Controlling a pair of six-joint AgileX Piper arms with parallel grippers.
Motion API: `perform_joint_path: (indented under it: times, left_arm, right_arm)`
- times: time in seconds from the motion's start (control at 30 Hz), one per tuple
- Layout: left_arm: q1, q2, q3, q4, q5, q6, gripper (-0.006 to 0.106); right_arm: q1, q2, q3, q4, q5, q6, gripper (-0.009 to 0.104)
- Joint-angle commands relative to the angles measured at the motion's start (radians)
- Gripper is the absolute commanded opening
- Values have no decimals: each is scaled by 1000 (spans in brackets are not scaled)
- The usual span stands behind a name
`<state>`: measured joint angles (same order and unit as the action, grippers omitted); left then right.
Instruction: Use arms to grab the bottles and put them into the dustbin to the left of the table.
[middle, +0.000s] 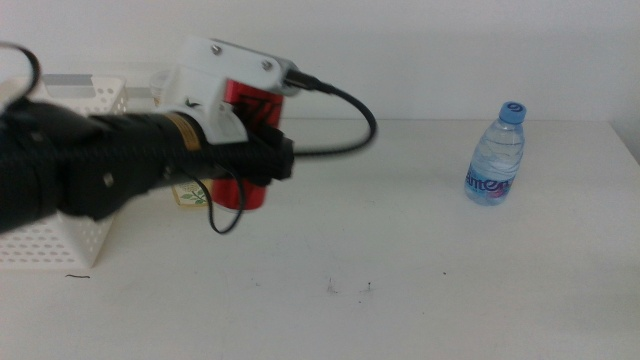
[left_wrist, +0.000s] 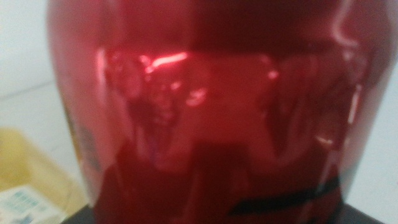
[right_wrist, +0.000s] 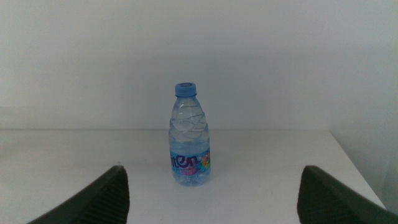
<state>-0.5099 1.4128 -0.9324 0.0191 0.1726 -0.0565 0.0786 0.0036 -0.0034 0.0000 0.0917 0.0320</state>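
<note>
Currently left gripper (middle: 262, 160) reaching in from the left, clamped on red can (middle: 248, 100); right gripper (right_wrist: 211, 193) spread apart facing water bottle (right_wrist: 189, 138), label unreadable.

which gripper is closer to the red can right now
Left. The left gripper is right at the red can, which fills its wrist view. The right gripper, open, is out of the middle view, facing the water bottle across the table.
</note>
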Motion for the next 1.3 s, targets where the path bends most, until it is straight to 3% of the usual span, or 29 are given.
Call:
perform_joint_path:
  times: [0.0,0.27,0.83,1.27]
  left_arm:
    - [32,-22,-53,-19,56,-4,8]
    - [156,-22,-216,-19,297,17,8]
    - [517,161,-562,-218,770,318,8]
    - [722,366,-782,-228,899,425,8]
  right_arm:
    - [0,-4,3,-6,-8,-4,93]
    - [0,-4,3,-6,-8,-4,93]
    - [0,-4,3,-6,-8,-4,93]
    - [0,-4,3,-6,-8,-4,93]
